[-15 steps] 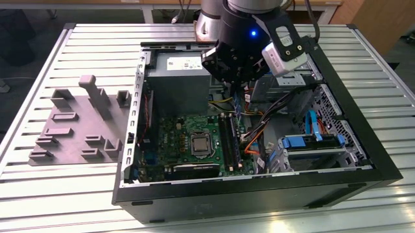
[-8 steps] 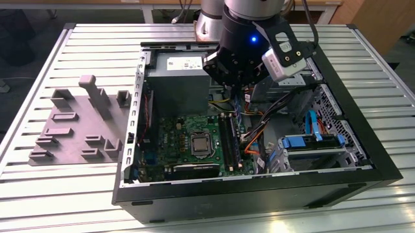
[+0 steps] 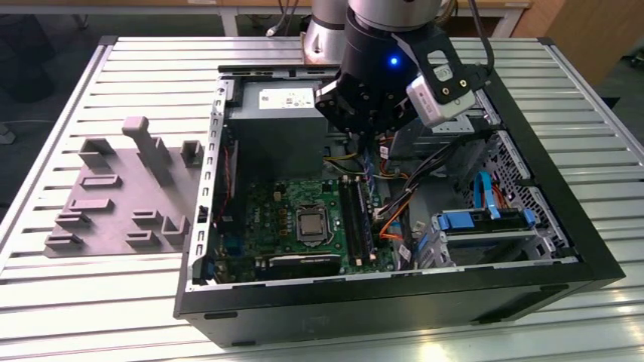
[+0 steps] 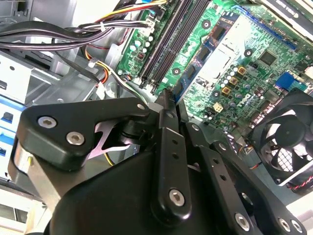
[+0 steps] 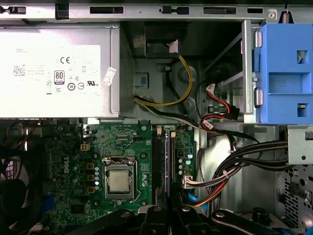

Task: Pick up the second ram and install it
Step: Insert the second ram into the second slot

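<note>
the ribbed metal tabletop [image 3: 90, 302] carries an open computer case [image 3: 403, 302] and, at the exterior view's left, a grey fixture block [image 3: 121, 196] with upright posts. inside the case lies the green motherboard [image 3: 271, 204] with its long black memory slots [image 5: 157, 156]. the arm hangs over the case, its gripper [image 4: 168, 100] pressed together on the second ram [image 4: 170, 94], a thin dark stick held edge-on just above the motherboard, near the end of the memory slots.
</note>
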Robot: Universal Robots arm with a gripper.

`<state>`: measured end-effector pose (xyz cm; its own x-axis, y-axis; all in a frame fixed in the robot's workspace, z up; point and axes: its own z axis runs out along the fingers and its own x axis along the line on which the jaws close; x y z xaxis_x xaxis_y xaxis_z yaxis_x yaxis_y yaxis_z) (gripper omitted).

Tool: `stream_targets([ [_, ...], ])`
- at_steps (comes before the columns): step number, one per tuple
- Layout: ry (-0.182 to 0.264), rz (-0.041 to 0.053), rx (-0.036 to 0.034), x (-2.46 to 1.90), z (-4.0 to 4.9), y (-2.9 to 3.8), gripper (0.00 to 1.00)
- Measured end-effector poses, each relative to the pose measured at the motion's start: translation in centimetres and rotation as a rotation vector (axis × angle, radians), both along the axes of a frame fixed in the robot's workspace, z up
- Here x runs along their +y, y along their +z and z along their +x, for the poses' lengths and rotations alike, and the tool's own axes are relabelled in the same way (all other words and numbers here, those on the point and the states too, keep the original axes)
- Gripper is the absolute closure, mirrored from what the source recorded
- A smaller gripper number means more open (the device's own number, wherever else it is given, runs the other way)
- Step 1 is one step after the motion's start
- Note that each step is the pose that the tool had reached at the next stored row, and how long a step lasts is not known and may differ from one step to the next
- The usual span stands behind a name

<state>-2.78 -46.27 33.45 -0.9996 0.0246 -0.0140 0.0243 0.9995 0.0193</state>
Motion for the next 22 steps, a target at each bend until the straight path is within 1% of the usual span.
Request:
stream_targets([
  [6,0.003,0.0001,-0.0001,0.0,0.03,-0.01,0.86],
  [8,0.009,0.0004,-0.0001,0.0,0.07,-0.11,0.86],
  [14,0.011,0.0001,0.0036,-0.05,0.08,-1.15,0.86],
  [18,0.012,0.0008,0.0111,-0.65,0.08,-1.83,0.86],
  [19,0.012,0.0008,0.0129,-0.74,0.08,-2.01,0.86],
  [22,0.012,0.0006,0.0142,-0.79,0.07,-2.56,0.86],
])
